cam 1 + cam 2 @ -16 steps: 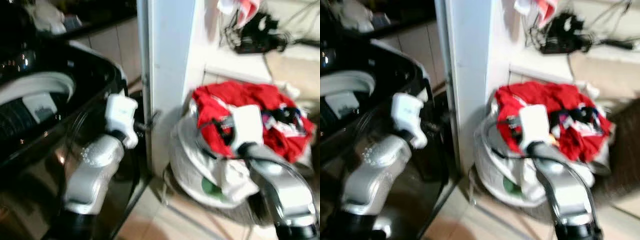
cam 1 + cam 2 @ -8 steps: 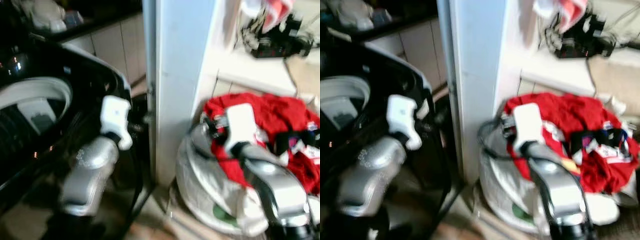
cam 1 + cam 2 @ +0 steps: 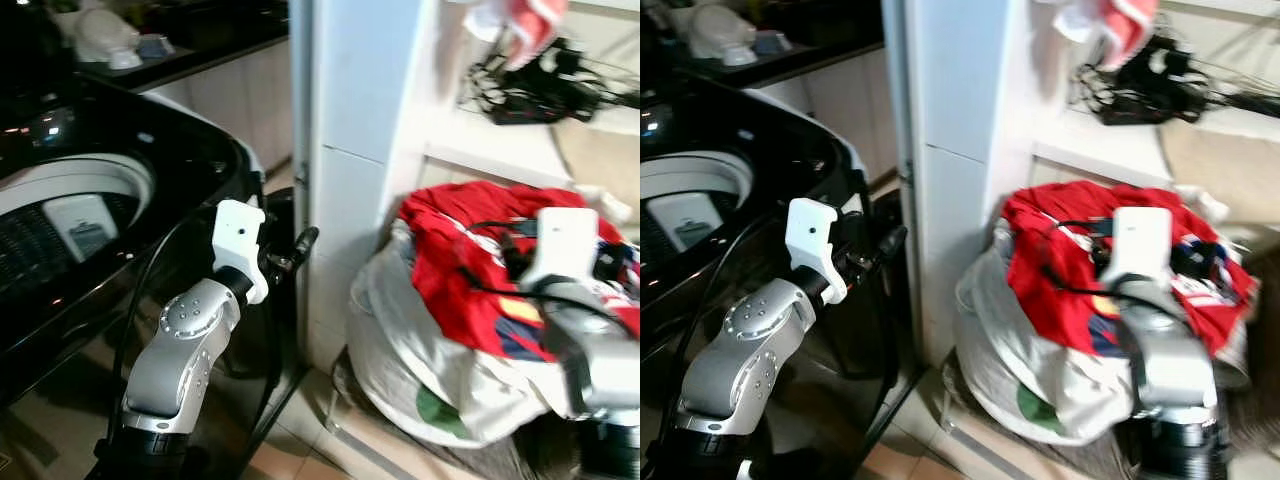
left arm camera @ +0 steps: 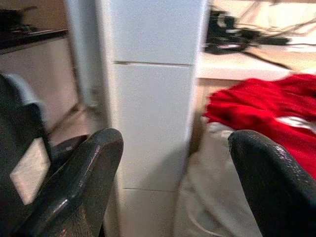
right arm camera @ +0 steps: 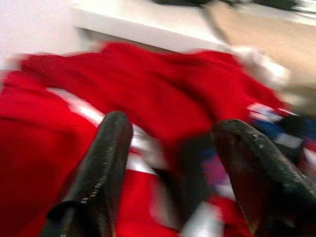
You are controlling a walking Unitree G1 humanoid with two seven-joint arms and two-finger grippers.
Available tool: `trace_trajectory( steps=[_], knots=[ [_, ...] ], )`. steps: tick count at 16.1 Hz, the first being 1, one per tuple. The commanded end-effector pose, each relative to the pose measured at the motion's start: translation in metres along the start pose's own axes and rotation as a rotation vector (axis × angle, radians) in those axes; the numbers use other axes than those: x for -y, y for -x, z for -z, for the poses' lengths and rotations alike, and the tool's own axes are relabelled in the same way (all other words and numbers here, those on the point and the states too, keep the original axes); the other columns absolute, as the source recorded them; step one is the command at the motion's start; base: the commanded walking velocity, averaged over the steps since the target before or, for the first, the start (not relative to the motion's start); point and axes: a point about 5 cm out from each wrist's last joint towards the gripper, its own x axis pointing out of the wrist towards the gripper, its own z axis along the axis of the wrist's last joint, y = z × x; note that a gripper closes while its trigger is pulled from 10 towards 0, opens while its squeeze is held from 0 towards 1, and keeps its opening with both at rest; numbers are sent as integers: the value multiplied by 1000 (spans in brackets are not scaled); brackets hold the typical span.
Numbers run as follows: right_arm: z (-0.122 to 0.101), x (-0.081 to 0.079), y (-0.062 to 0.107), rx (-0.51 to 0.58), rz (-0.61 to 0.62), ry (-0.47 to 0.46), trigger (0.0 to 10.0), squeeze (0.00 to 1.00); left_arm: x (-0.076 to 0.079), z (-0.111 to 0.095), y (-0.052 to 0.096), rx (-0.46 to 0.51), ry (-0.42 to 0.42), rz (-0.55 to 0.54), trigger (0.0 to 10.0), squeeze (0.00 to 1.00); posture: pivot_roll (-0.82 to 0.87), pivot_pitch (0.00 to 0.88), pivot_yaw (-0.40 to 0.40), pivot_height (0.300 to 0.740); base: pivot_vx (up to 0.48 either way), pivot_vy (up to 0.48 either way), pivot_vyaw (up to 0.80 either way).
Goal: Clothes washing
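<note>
We note red clothes [image 3: 470,250] heaped atop a white bag [image 3: 420,350] beside the pillar [image 3: 350,150]. Right gripper [image 5: 170,163] hovers over them, fingers apart; left gripper [image 4: 173,173] spread, empty, near the washer [image 3: 90,210].

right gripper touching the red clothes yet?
Cannot tell. The right wrist view shows the right gripper open just over the red clothes, but blur hides any contact or gap at the fingertips.

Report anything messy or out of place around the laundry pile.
The red clothes are heaped above the rim of the white laundry bag and droop over its side. A tangle of black cables sprawls on the white shelf above.
</note>
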Motion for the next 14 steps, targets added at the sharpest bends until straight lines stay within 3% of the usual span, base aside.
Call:
trace_trajectory(
  steps=[1, 3, 5, 6, 7, 8, 10, 12, 14],
  knots=[
    [-2, 10, -5, -1, 26, -19, 10000, 1000, 4, -4, 0, 9, -16, 42, 10000, 0, -64, 0, -1, 740, 0, 0, 0],
    [5, 18, -12, -56, -2, -2, 10000, 1000, 6, -4, 0, 1, -22, 71, 10000, 0, -64, 0, -1, 740, 0, 0, 0],
    [2, 18, -15, -32, -47, -2, 10000, 1000, 6, -4, 0, -5, -32, 65, 10000, 0, -62, 0, -3, 740, 0, 0, 0],
    [-5, 15, -14, 13, -78, -17, 10000, 1000, 4, -4, -1, -5, -32, 43, 10000, 0, -61, 0, -5, 740, 0, 0, 0],
    [-14, 3, -7, 75, -108, 6, 10000, 925, -1, -6, -1, 19, -41, -14, 10000, 0, -58, 0, -10, 740, 0, 0, 0],
    [-18, -11, 2, 108, -144, 12, 10000, 0, -3, -6, 0, 25, -36, -41, 10000, 0, -58, 0, -12, 740, 0, 0, 0],
    [-20, -36, 18, 151, -241, -12, 10000, 0, -4, -4, 1, 29, -22, -62, 10000, 0, -58, 0, -13, 740, 0, 0, 0],
    [-22, -75, 39, 192, -441, 13, 10000, 0, -7, -2, 2, 34, -17, -125, 10000, 0, -62, 0, -12, 740, 0, 0, 0],
    [-20, -88, 44, 193, -495, 42, 10000, 0, -5, 0, 2, 26, -39, -115, 10000, 0, -63, 0, -22, 740, 268, 0, 0]
  ],
)
